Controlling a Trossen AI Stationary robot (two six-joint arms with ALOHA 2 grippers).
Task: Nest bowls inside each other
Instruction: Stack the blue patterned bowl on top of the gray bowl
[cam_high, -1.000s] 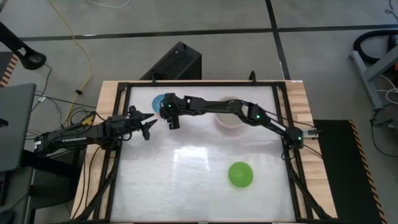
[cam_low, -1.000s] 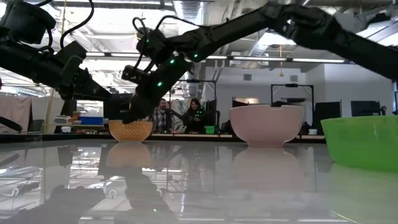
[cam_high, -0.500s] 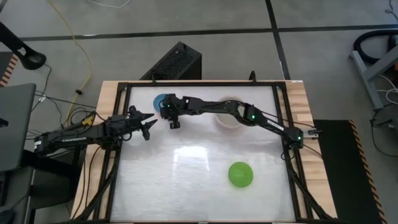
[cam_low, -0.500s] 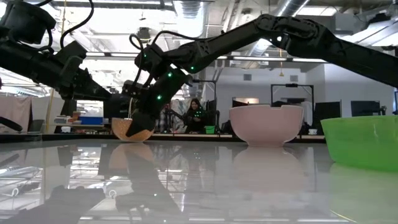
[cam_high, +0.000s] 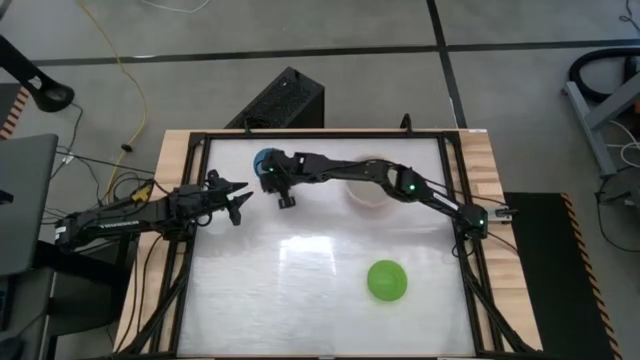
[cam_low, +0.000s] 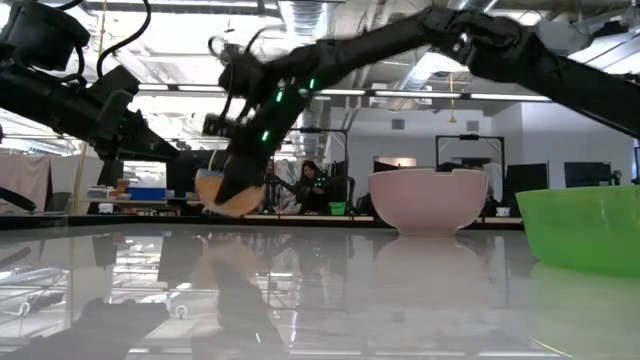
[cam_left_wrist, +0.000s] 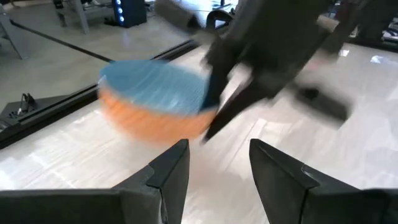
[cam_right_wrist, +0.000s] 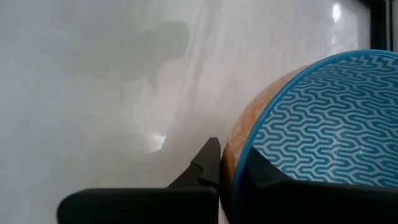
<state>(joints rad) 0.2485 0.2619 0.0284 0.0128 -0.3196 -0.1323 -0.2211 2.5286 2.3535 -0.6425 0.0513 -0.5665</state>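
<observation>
A small blue bowl (cam_high: 262, 159), blue-patterned inside and orange-tan outside, is at the table's far left, also seen in the low view (cam_low: 228, 192) and the left wrist view (cam_left_wrist: 155, 106). My right gripper (cam_high: 271, 173) is shut on it, reaching in from the right. A pale pink bowl (cam_low: 428, 200) stands upright on its base at the far middle (cam_high: 372, 197), partly under my right arm. A green bowl (cam_high: 387, 281) rests at the near right. My left gripper (cam_high: 240, 200) waits open at the table's left, pointing toward the blue bowl. My right gripper pinches the blue bowl's rim (cam_right_wrist: 231, 155) on its near-right side, one finger (cam_right_wrist: 208, 163) outside the wall and one (cam_right_wrist: 264, 179) inside. The fingers slant down from the table's right. The bowl is tilted and hangs just clear of the table.
Black frame rails (cam_high: 455, 190) run along the table's edges. A black box (cam_high: 285, 100) stands beyond the far edge. People (cam_low: 315, 185) sit in the room behind. The table's middle and near left (cam_high: 290, 280) are bare white surface.
My right gripper has shut on the blue bowl's rim and risen a little. The bowl, which stood upright on the table, has tipped over and come off the surface.
</observation>
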